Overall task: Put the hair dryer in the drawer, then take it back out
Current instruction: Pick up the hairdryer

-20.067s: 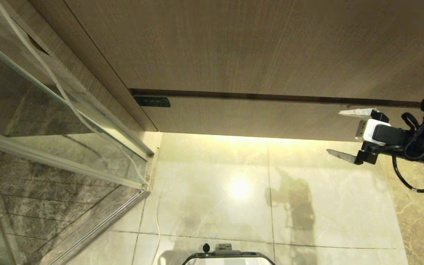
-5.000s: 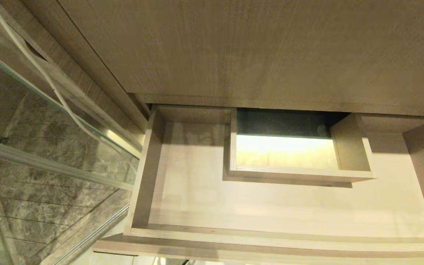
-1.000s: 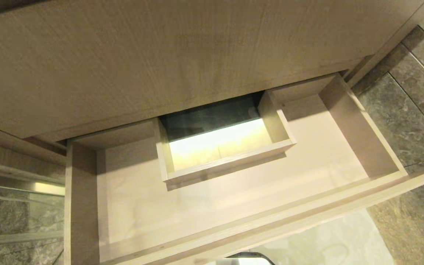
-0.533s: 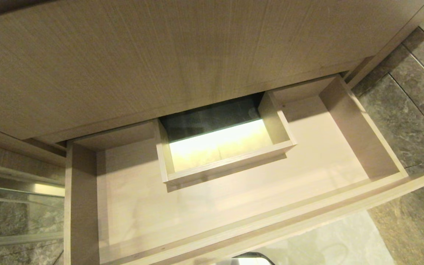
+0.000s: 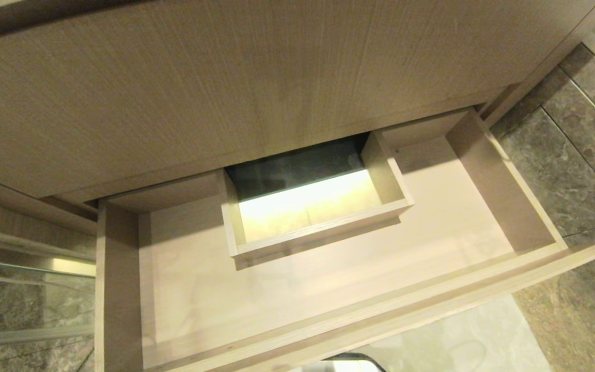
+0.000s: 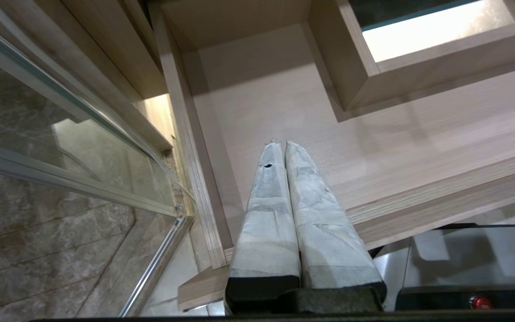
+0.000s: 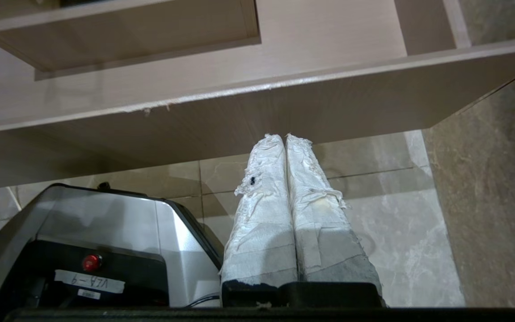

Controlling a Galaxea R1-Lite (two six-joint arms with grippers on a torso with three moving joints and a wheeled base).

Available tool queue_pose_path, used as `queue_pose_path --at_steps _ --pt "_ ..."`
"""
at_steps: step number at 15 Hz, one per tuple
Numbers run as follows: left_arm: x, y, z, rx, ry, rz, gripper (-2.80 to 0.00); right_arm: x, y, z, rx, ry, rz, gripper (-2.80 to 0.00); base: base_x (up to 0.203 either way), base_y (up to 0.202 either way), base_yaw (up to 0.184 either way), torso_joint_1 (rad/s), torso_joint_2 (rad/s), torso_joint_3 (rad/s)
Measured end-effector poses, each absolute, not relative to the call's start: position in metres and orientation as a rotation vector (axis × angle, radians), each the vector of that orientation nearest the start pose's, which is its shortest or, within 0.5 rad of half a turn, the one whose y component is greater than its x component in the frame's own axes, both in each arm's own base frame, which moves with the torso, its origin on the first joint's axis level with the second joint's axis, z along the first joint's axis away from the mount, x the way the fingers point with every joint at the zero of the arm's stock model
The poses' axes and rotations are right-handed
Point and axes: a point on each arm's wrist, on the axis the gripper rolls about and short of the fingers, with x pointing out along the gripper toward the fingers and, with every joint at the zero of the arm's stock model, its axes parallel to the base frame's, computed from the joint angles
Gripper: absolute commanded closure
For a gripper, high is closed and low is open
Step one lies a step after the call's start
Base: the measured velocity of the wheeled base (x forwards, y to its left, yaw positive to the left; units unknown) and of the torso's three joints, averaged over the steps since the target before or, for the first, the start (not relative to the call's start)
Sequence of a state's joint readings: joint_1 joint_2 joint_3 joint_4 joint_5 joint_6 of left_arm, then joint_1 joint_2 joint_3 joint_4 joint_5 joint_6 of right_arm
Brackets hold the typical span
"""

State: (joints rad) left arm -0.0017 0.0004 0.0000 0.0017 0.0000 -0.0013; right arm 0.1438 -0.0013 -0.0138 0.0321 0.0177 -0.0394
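The drawer [image 5: 122,289] stands pulled out below the tall wood panel [image 5: 225,93], its pale floor bare around a boxed cutout [image 5: 318,237] at the middle back. The hair dryer is out of view. Neither arm shows in the head view. My left gripper [image 6: 283,143] is shut and empty, hanging over the drawer's [image 6: 204,179] left front corner. My right gripper [image 7: 284,136] is shut and empty too, low in front of the drawer's front board [image 7: 284,112] and above the floor tiles.
A glass shower partition [image 5: 18,299] with a metal rail [image 6: 159,264] stands to the drawer's left. Dark stone floor tiles [image 5: 576,170] lie on the right. My own base [image 7: 105,241] sits under the drawer's front, on pale floor tiles [image 7: 396,223].
The whole head view has shifted slightly downward as the camera moved; the drawer stays pulled out and nothing in it has changed.
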Motion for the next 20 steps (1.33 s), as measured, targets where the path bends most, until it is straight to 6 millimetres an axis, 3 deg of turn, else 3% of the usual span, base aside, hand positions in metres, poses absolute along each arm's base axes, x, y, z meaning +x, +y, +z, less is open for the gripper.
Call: queue_pose_path --at_steps 4,20 --pt "-0.0228 0.0 0.0753 -0.001 0.002 -0.002 0.0 -0.0238 -0.0031 0.076 -0.041 0.014 0.159 0.0 0.0 0.0 0.0 0.115 -0.45 -0.211" --pt "-0.0228 0.0 0.0754 -0.001 0.001 -0.002 0.0 -0.0238 -0.0031 0.076 -0.04 0.014 0.159 0.0 0.0 0.0 0.005 0.312 -0.53 -0.255"
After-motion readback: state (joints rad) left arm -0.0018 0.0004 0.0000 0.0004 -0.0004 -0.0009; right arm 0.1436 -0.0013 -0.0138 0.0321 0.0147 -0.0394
